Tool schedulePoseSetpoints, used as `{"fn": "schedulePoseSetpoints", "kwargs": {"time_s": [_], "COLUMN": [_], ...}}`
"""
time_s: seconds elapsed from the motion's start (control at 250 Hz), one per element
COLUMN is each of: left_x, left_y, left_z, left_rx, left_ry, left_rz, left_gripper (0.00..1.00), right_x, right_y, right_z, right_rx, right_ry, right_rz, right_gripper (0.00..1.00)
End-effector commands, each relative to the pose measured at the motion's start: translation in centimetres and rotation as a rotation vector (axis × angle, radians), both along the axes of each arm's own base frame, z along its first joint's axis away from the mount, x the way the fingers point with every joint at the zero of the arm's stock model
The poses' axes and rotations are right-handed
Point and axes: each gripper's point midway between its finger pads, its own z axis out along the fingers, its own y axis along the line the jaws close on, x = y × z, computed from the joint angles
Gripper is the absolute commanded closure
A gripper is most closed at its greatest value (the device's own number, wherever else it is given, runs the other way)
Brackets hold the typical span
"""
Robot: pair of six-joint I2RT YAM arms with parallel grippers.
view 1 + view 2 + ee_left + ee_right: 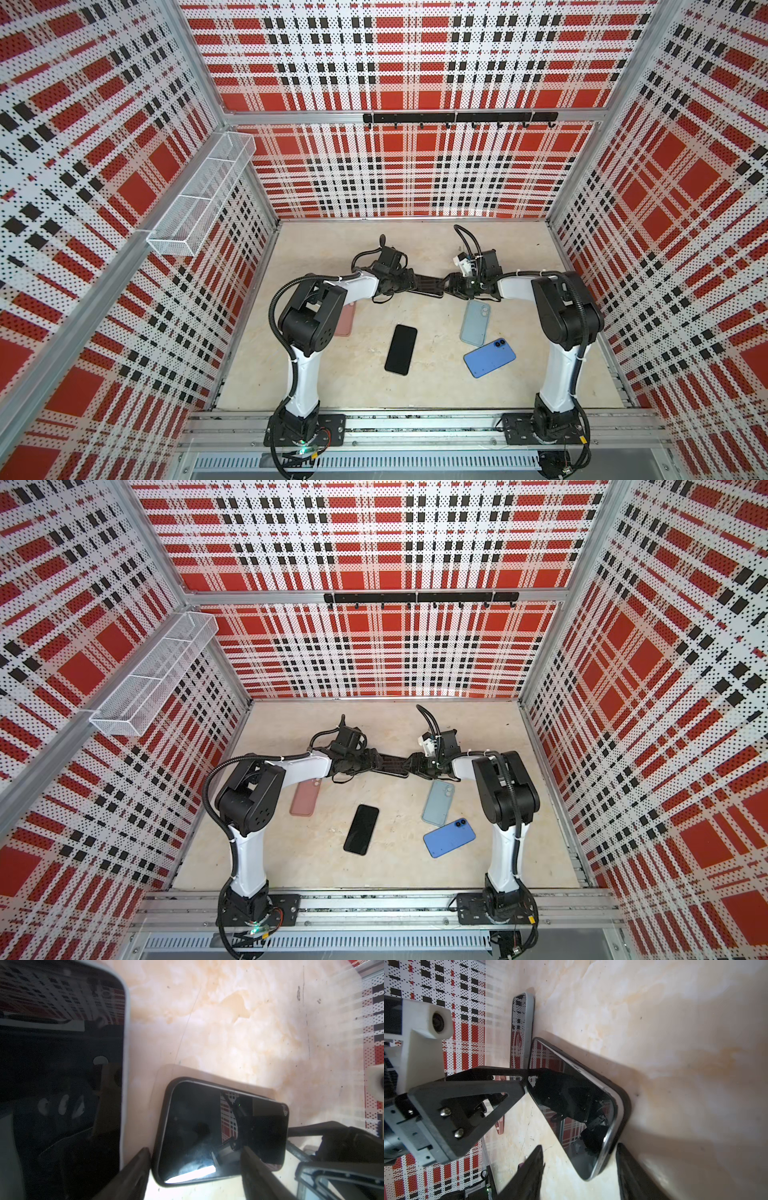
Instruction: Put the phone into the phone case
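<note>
Our left arm reaches toward three o'clock, right arm toward nine; left tool faces right tool, its jaws parted.

The phone, black-screened with a silver frame, lies screen-up and tilted in the black phone case, only partly seated, its frame exposed above the case rim, at the middle of the table.
</note>
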Motion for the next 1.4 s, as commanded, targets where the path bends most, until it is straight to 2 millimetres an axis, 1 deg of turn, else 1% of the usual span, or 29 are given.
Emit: {"fn": "schedulePoseSetpoints", "kwargs": {"time_s": [0.0, 0.072, 0.176, 0.364, 0.412, 0.512, 0.648, 0.744, 0.844, 0.94, 1.065, 1.177, 1.397], "left_x": [-1.4, -1.3, -0.9, -0.1, 0.1, 0.6, 1.1, 1.2, 0.7, 0.1, -1.2, -2.3, -4.1], "left_y": [1.0, 1.0, 1.5, 2.4, 2.6, 2.4, 1.8, 1.1, 0.6, -0.1, -1.4, -2.5, -4.5], "left_z": [-3.9, -3.6, -3.1, -2.8, -2.9, -3.4, -4.3, -4.8, -5.1, -4.9, -4.2, -3.8, -3.6], "left_rx": [0.077, 0.091, 0.109, 0.189, 0.209, 0.229, 0.263, 0.256, 0.227, 0.173, 0.074, 0.017, -0.045], "left_ry": [0.084, 0.067, 0.047, 0.012, 0.004, -0.001, -0.014, -0.008, 0.017, 0.045, 0.091, 0.121, 0.153], "left_rz": [-0.007, -0.017, -0.010, -0.011, -0.012, -0.023, -0.044, -0.059, -0.073, -0.081, -0.098, -0.114, -0.125], "left_gripper": [0.29, 0.28, 0.27, 0.21, 0.19, 0.19, 0.20, 0.21, 0.24, 0.25, 0.26, 0.26, 0.26], "right_x": [0.1, 0.1, 0.1, 0.3, 0.3, 0.4, 0.4, 0.4, 0.4, 0.3, 0.5, 0.8, 1.5], "right_y": [0.2, 0.2, 0.1, -0.1, -0.1, -0.1, 0.0, 0.1, 0.1, 0.2, 0.5, 1.0, 2.2], "right_z": [-1.7, -2.0, -2.4, -2.6, -2.6, -2.6, -2.8, -2.9, -3.1, -3.3, -2.8, -1.6, 1.6], "right_rx": [0.006, 0.011, 0.006, -0.006, -0.004, -0.004, -0.003, -0.002, 0.002, 0.011, 0.034, 0.069, 0.131], "right_ry": [0.035, 0.043, 0.055, 0.057, 0.057, 0.060, 0.068, 0.073, 0.082, 0.090, 0.078, 0.049, -0.017], "right_rz": [-0.027, -0.038, -0.052, -0.065, -0.065, -0.066, -0.065, -0.060, -0.059, -0.057, -0.051, -0.030, 0.035], "right_gripper": [0.41, 0.41, 0.41, 0.41, 0.41, 0.41, 0.41, 0.41, 0.41, 0.41, 0.41, 0.41, 0.41]}}
